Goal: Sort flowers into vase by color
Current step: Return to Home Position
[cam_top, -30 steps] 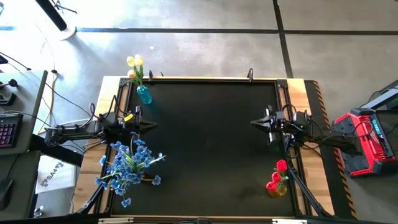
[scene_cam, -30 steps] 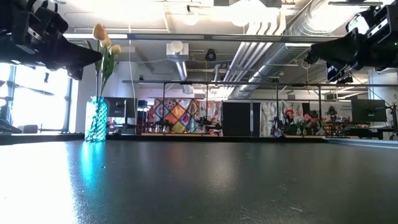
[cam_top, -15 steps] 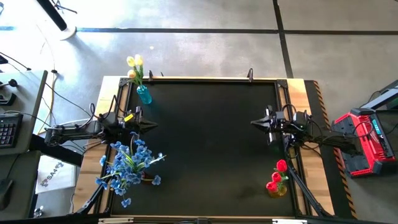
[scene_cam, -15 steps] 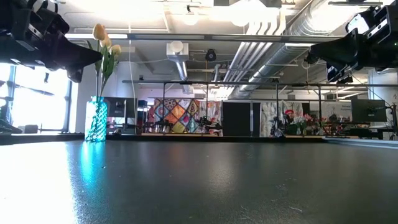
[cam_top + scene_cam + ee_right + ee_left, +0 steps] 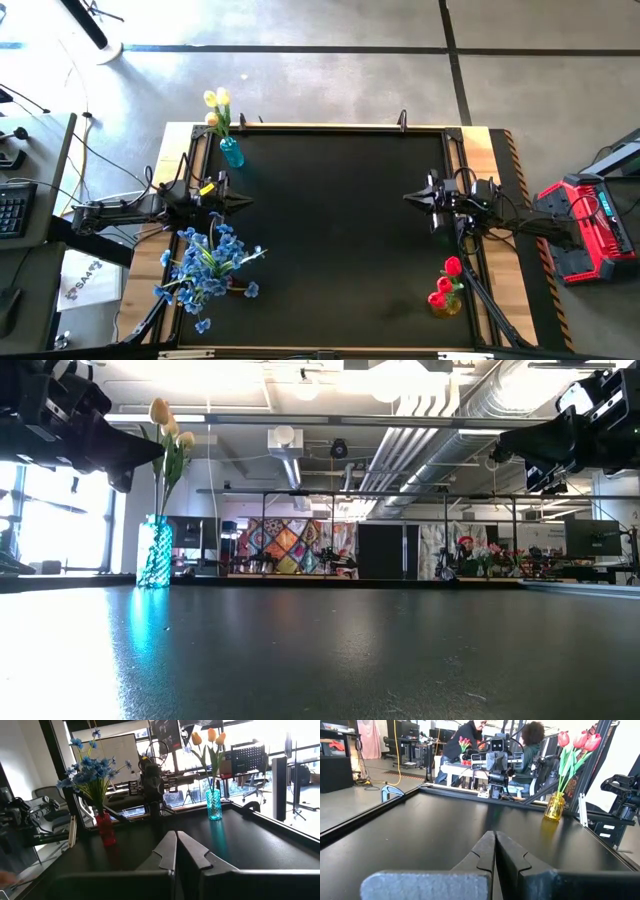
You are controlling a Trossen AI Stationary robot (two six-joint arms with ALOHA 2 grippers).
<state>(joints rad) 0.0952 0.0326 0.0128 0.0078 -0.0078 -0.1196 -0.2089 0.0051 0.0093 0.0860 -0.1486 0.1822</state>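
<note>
Cream-yellow tulips [image 5: 216, 101] stand in a teal vase [image 5: 231, 152] at the table's far left corner. Blue blossom sprays [image 5: 207, 268] stand in a red vase [image 5: 105, 829] at the near left. Red tulips [image 5: 447, 280] stand in a yellow vase [image 5: 553, 806] at the near right. My left gripper [image 5: 245, 203] hovers shut above the left edge, pointing right. My right gripper [image 5: 408, 198] hovers shut above the right edge, pointing left. Neither holds anything.
The black table top [image 5: 335, 240] stretches wide between the two grippers. A raised black frame rail [image 5: 330, 128] runs along the table's edges. People sit beyond the table's right side [image 5: 470, 735]. A red device [image 5: 590, 225] stands on the floor to the right.
</note>
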